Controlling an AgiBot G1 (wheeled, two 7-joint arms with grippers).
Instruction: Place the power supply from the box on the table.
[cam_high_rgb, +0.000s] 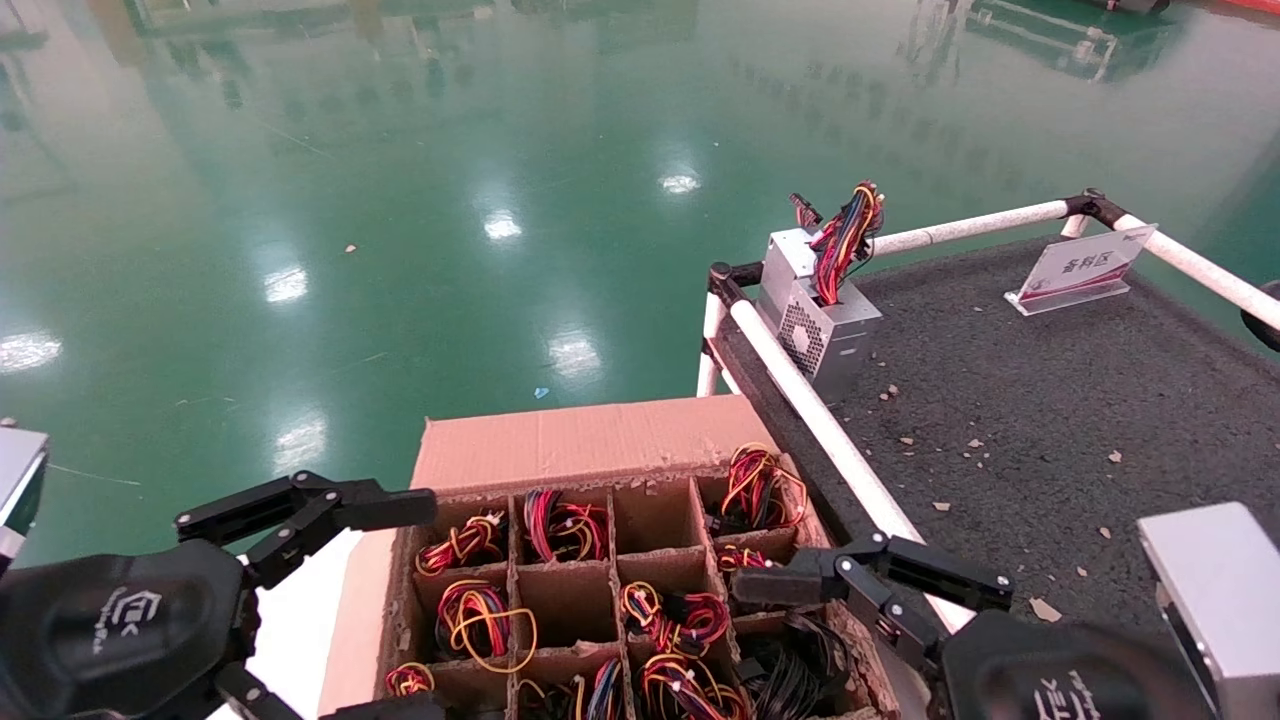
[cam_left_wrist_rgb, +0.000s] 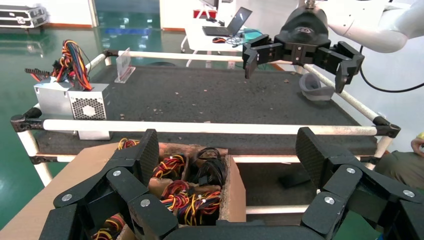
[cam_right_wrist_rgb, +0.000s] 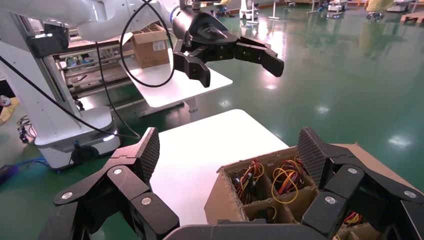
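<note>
Left gripper (cam_high_rgb: 330, 610) held at box's 9 o'clock edge, fingers spread wide, nothing between them. Right gripper (cam_high_rgb: 800, 640) held over box's 3 o'clock edge, just beside the white rail (cam_high_rgb: 815, 420), likewise spread and empty; confirmed from left wrist view, where same gripper (cam_left_wrist_rgb: 296, 62) shows above the table's far side with fingers apart.

Box (cam_high_rgb: 585, 440) sits below table level at table's 9 o'clock side, long flap folded out toward 12 o'clock. Divider cells hold coiled wire bundles (cam_high_rgb: 480, 620), red, yellow, black; a few cells show bare cardboard. White surface (cam_high_rgb: 295, 620) touching box at 9 o'clock. Clear sign holder (cam_high_rgb: 1085, 270) at table's 12 o'clock. Tan crumbs scattered on table (cam_high_rgb: 1050, 420).

Power supply (cam_high_rgb: 825, 320) already on table, at its 10 o'clock corner against the rail, well apart from both grippers. Silver-grey casing, honeycomb vent (cam_high_rgb: 800, 335) facing the box, wire bundle (cam_high_rgb: 845, 240) sticking straight up from top.
</note>
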